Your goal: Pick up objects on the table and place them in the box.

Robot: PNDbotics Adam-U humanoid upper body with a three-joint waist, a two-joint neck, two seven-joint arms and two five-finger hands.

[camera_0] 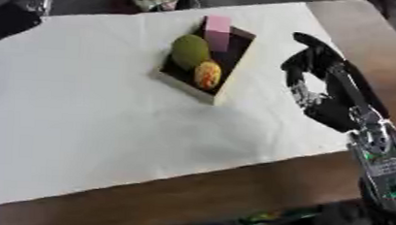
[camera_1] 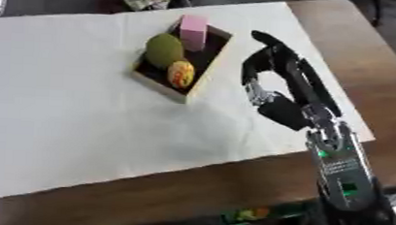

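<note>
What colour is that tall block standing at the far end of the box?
Pink. The block stands upright in the box, clearest in the left eye view.

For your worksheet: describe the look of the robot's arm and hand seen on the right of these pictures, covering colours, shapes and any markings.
The right hand is mostly black, with glossy curved fingers and silvery speckled patches on its inner side. Behind it the forearm is a boxy silver-grey segment carrying a white label with small print, green lights or marks, and a dark square patch. Lower down the arm turns black again.
</note>
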